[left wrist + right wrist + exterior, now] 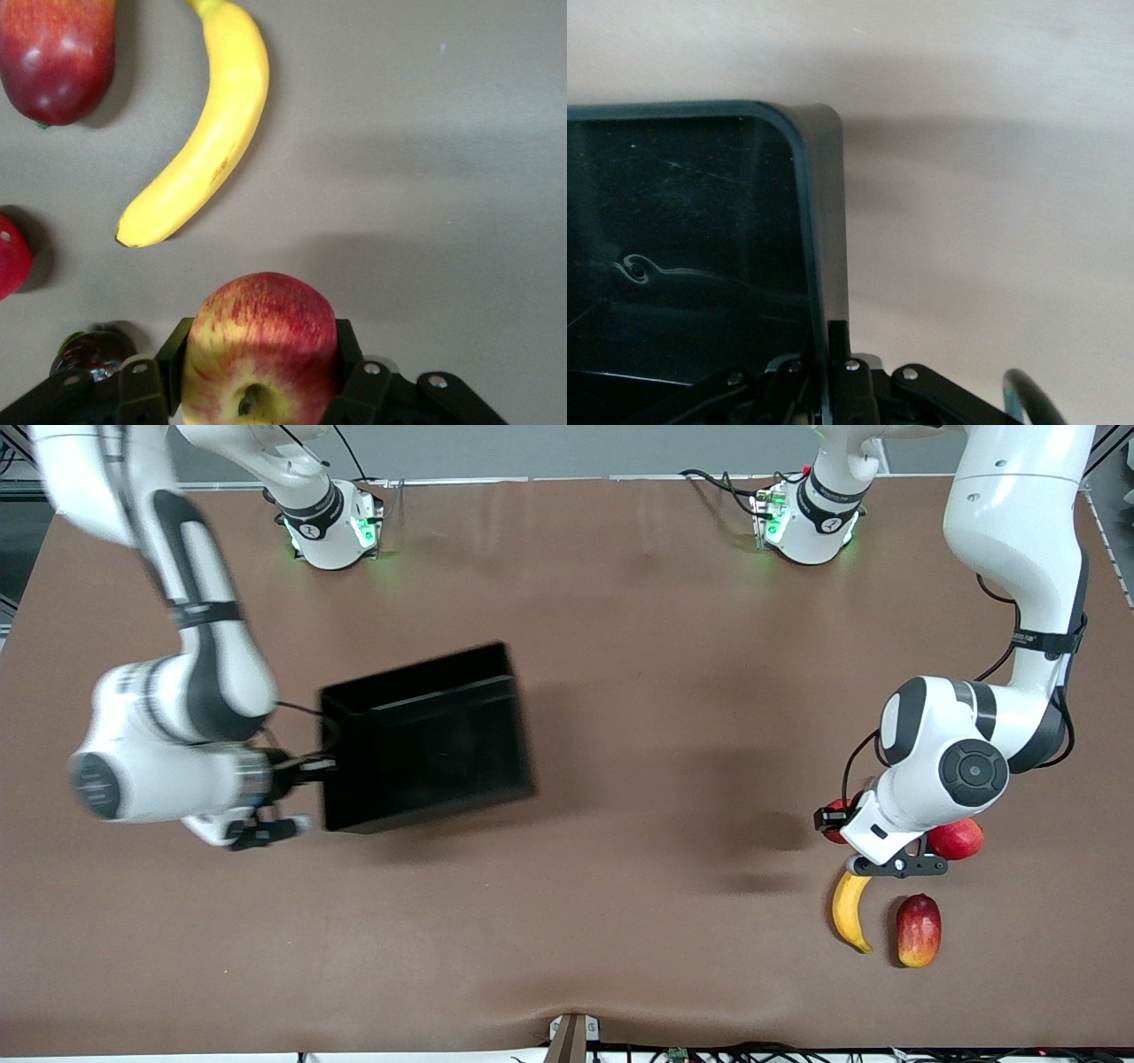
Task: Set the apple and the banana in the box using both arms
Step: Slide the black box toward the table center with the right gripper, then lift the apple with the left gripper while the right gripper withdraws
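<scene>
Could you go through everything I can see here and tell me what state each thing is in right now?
apple: gripped between the jaws of the left gripper.
banana: lying loose on the table.
box: empty, its wall pinched by the right gripper.
mango: lying beside the banana, untouched.
red fruit: on the table, partly hidden under the left arm.
dark fruit: on the table by the left gripper.

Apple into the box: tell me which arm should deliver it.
Left. The left gripper is shut on the apple, beside the banana. The right gripper pinches the box wall, so it looks committed.
</scene>
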{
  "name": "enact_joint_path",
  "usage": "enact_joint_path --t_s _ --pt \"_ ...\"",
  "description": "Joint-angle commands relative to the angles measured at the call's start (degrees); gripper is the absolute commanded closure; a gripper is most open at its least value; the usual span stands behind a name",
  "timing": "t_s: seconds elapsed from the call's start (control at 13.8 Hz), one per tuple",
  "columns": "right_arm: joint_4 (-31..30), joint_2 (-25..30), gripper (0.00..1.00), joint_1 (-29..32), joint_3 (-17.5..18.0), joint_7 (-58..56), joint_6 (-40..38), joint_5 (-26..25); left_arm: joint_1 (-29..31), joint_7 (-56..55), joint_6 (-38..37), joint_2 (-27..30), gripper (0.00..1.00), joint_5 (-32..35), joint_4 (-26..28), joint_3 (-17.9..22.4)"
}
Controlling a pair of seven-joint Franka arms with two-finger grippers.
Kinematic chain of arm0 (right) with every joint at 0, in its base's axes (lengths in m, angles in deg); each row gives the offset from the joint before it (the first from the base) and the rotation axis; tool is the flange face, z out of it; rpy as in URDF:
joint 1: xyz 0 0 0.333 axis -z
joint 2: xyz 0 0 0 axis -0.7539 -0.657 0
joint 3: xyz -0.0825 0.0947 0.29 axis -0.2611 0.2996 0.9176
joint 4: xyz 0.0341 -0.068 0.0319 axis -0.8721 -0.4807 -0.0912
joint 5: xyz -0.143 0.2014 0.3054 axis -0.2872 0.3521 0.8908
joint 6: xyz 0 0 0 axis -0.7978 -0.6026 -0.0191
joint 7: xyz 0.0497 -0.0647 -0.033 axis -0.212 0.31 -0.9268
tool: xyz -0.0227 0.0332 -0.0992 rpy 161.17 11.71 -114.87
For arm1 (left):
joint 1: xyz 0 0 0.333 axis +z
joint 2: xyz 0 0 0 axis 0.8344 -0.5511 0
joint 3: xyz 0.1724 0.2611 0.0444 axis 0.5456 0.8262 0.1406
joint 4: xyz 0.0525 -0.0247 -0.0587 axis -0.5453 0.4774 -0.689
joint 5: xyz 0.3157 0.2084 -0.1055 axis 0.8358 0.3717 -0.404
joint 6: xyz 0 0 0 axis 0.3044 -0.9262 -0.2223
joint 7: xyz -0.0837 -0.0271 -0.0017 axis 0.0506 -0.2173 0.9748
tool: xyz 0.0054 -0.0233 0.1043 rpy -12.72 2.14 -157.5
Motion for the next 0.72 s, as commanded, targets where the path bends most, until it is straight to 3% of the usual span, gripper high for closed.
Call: enact_joint_path --t_s 0.0,0.29,0.65 --pt "3.86 -3.85 1.0 -7.95 -0.92 12.56 4.23 2.01 -1.11 -1.18 -1.7 1.94 1.0 0.39 -0.13 -0.52" --pt "8.01 -10.01 1.0 -16.05 -0.92 25.15 12.13 1.93 -1.2 -1.79 -6.08 2.82 1.0 0.39 -2.32 -3.15" --pt "8.27 -13.0 1.0 -19.49 -0.83 28.34 16.89 2.1 -2.08 -6.8 -6.62 2.82 1.0 0.39 -3.73 -5.44"
